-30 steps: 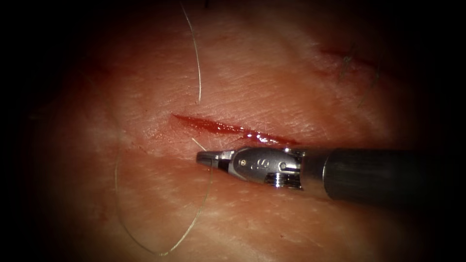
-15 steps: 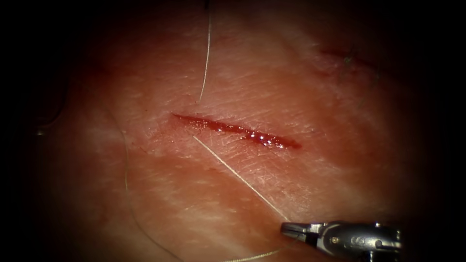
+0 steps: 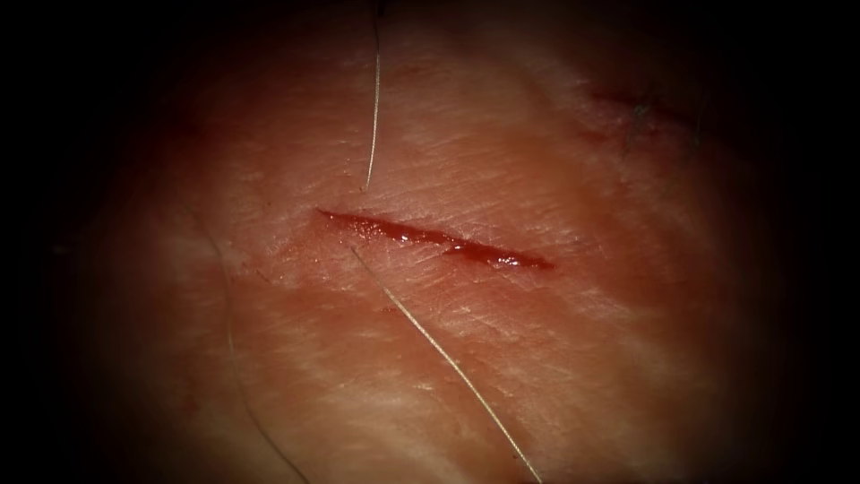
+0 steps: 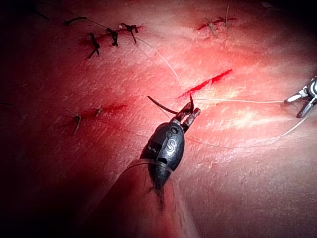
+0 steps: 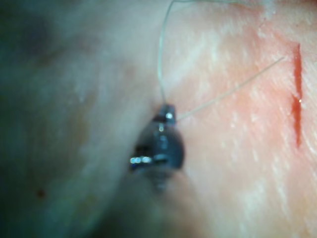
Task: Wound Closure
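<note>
Left tool [image 4: 190,115] grips the dark curved needle [image 4: 161,105], apparently mid-curve; thread [image 5: 223,91] runs from right tool [image 5: 167,115] to cut [image 3: 434,239].

A single letter "S" stands embossed on the dark rounded wrist housing of the left arm's tool [image 4: 187,116], seen in the left wrist view just behind its jaws. No other text, number, brand or sign can be read on the tissue [image 3: 555,358].

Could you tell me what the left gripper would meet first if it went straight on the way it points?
Probably the cut: the left gripper, holding the needle, points at its near end. Depth is unclear.
</note>
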You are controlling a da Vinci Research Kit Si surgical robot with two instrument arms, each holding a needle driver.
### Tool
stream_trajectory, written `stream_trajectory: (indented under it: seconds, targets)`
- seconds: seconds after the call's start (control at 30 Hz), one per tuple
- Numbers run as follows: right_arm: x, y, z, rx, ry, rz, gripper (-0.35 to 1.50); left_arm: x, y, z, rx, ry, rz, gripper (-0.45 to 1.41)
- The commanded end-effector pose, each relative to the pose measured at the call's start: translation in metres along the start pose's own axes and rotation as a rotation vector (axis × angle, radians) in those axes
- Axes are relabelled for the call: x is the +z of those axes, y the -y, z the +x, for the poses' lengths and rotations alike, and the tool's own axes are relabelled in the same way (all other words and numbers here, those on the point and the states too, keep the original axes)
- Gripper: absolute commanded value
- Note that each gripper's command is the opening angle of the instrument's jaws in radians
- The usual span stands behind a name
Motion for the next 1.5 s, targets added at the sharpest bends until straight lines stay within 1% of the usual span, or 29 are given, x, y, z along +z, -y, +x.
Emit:
stream_trajectory:
  seconds: [0.03, 0.13, 0.2, 0.27, 0.33, 0.4, 0.43, 0.5, 0.53, 0.6, 0.63, 0.73, 0.8, 0.9, 0.93, 0.97, 1.03, 1.1, 1.17, 1.23, 1.27, 1.37, 1.5]
  targets:
    - [0.0001, -0.0002, -0.0005, 0.007, 0.006, 0.002, 1.33, 0.0001, 0.0, -0.0007, -0.004, 0.004, 0.007, -0.45]
    - [-0.0016, -0.0012, -0.0008, 0.012, 0.003, 0.014, 1.38, -0.0017, 0.0005, -0.0006, -0.006, 0.015, 0.021, -0.45]
    - [-0.0041, -0.0031, -0.0011, 0.012, -0.002, 0.026, 1.4, -0.0039, 0.0012, -0.0006, -0.009, 0.025, 0.047, -0.45]
    - [-0.0049, -0.0042, -0.0011, 0.007, -0.025, 0.023, 1.33, -0.0044, 0.0012, -0.0007, -0.009, 0.026, 0.054, -0.45]
    - [-0.0055, -0.0057, -0.0012, 0.015, -0.037, 0.013, 1.4, -0.0045, 0.0012, -0.0007, -0.009, 0.027, 0.057, -0.45]
    - [-0.0063, -0.0065, -0.0015, 0.021, -0.067, 0.011, 1.46, -0.0044, 0.0011, -0.0007, -0.009, 0.027, 0.057, -0.45]
    - [-0.0068, -0.0067, -0.0017, 0.021, -0.09, 0.017, 1.46, -0.0045, 0.0012, -0.0007, -0.009, 0.027, 0.057, -0.45]
    - [-0.0077, -0.0067, -0.0021, 0.02, -0.106, 0.024, 1.46, -0.0046, 0.0013, -0.0008, -0.009, 0.028, 0.059, -0.45]
    - [-0.0085, -0.0068, -0.0024, 0.019, -0.114, 0.03, 1.45, -0.0047, 0.0014, -0.0008, -0.009, 0.029, 0.061, -0.45]
    - [-0.0095, -0.0071, -0.0028, 0.019, -0.135, 0.042, 1.31, -0.0049, 0.0016, -0.0009, -0.009, 0.031, 0.065, -0.45]
    - [-0.0099, -0.0077, -0.003, 0.023, -0.141, 0.042, 1.28, -0.0048, 0.0017, -0.0009, -0.009, 0.032, 0.067, -0.45]
    - [-0.0095, -0.0096, -0.003, 0.024, -0.138, 0.001, 1.24, -0.0043, 0.0014, -0.001, -0.009, 0.033, 0.074, -0.45]
    - [-0.0084, -0.0109, -0.0028, 0.019, -0.129, -0.016, 1.23, -0.0038, 0.0012, -0.0009, -0.008, 0.029, 0.066, -0.45]
    - [-0.0053, -0.0132, -0.0025, -0.004, -0.114, -0.051, 1.23, -0.0029, 0.0008, -0.0008, -0.009, 0.022, 0.055, -0.45]
    - [-0.0038, -0.014, -0.0023, -0.012, -0.114, -0.055, 1.21, -0.0025, 0.0006, -0.0007, -0.008, 0.019, 0.05, -0.45]
    - [-0.0012, -0.0151, -0.0022, -0.011, -0.124, -0.048, 1.21, -0.0019, 0.0004, -0.0007, -0.008, 0.015, 0.043, -0.45]
    - [0.0018, -0.0161, -0.0022, -0.014, -0.137, -0.036, 1.21, -0.0015, 0.0002, -0.0007, -0.007, 0.012, 0.04, -0.45]
    - [0.0043, -0.0168, -0.0025, -0.026, -0.148, -0.029, 1.21, -0.0012, 0.0, -0.0008, -0.006, 0.01, 0.037, -0.45]
    - [0.008, -0.0175, -0.0031, -0.061, -0.162, -0.026, 1.21, -0.0006, -0.0003, -0.0011, -0.003, 0.005, 0.03, -0.45]
    - [0.0114, -0.0178, -0.0038, -0.1, -0.144, -0.027, 1.19, -0.0001, -0.0005, -0.0014, 0.001, -0.001, 0.028, -0.45]
    - [0.0126, -0.0178, -0.004, -0.111, -0.141, -0.025, 1.19, 0.0, -0.0005, -0.0015, -0.004, -0.003, 0.025, -0.45]
    - [0.0154, -0.0178, -0.0043, -0.125, -0.142, -0.019, 1.18, 0.0003, -0.0006, -0.0017, -0.003, -0.002, 0.022, -0.45]
    - [0.018, -0.0181, -0.0041, -0.146, -0.144, -0.021, 1.14, 0.0005, -0.0006, -0.0017, -0.003, 0.0, 0.021, -0.45]
